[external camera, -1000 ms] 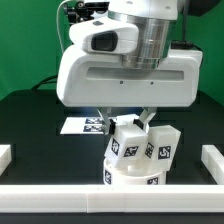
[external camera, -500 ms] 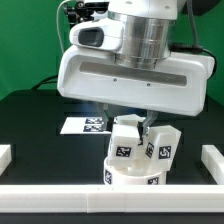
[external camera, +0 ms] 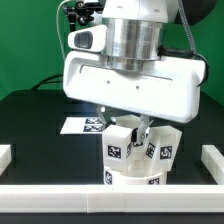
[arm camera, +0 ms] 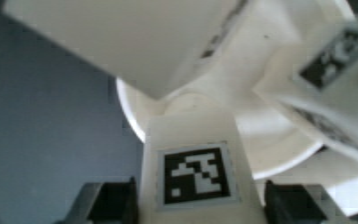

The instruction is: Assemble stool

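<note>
I am holding the gripper (external camera: 133, 122) directly above an upright leg block (arm camera: 197, 170) standing on the seat disc (external camera: 135, 178) near the table's front edge; fingers (arm camera: 108, 200) are flanking it, grip uncertain.

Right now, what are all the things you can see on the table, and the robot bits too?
seat disc: one, white, round, near the front edge of the table, legs standing on it.
leg blocks: at least two, maybe three, white with black-and-white tags, upright on the seat disc, close together; the gripper hides part of them.
marker board: one, flat white with tags, lying behind the stool toward the exterior view's left.
white bars: three visible, plain white, along the table's front and side edges.
table: one, black surface.
gripper: one, white and grey, low over the leg blocks, a finger on either side of the tagged leg in the wrist view; whether it clamps cannot be told.
</note>
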Robot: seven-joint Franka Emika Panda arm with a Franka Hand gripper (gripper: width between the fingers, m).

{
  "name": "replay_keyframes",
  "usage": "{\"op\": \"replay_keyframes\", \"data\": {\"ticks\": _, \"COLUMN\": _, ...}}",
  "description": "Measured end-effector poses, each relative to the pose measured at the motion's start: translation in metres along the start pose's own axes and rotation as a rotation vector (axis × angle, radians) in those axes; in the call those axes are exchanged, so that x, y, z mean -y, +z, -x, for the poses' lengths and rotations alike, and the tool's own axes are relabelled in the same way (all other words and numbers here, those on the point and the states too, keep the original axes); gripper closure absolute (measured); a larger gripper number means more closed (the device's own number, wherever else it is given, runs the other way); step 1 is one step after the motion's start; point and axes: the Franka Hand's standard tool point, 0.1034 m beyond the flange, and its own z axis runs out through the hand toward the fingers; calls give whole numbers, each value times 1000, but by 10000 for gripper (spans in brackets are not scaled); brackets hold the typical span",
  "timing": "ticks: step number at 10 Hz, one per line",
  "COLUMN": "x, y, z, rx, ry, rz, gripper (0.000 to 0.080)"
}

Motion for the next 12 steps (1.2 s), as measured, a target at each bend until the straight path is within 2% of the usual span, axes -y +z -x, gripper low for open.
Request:
{"op": "replay_keyframes", "data": {"ticks": 4, "x": 9, "y": -2, "z": 2, "rx": 5, "ry": 250, "rz": -23, "gripper": 453}}
{"op": "replay_keyframes", "data": {"ticks": 7, "x": 13, "y": -3, "z": 1, "rx": 34, "ry": 484, "rz": -75, "gripper": 453}}
{"op": "replay_keyframes", "data": {"ticks": 9, "x": 18, "y": 0, "z": 2, "rx": 40, "ry": 648, "rz": -92, "gripper": 453}}
{"op": "replay_keyframes", "data": {"ticks": 10, "x": 22, "y": 1, "z": 4, "rx": 44, "ry": 721, "rz": -96, "gripper": 453}}
{"op": "replay_keyframes", "data": {"ticks": 12, "x": 28, "y": 3, "z": 7, "rx": 76, "ry": 812, "rz": -79, "gripper": 453}}
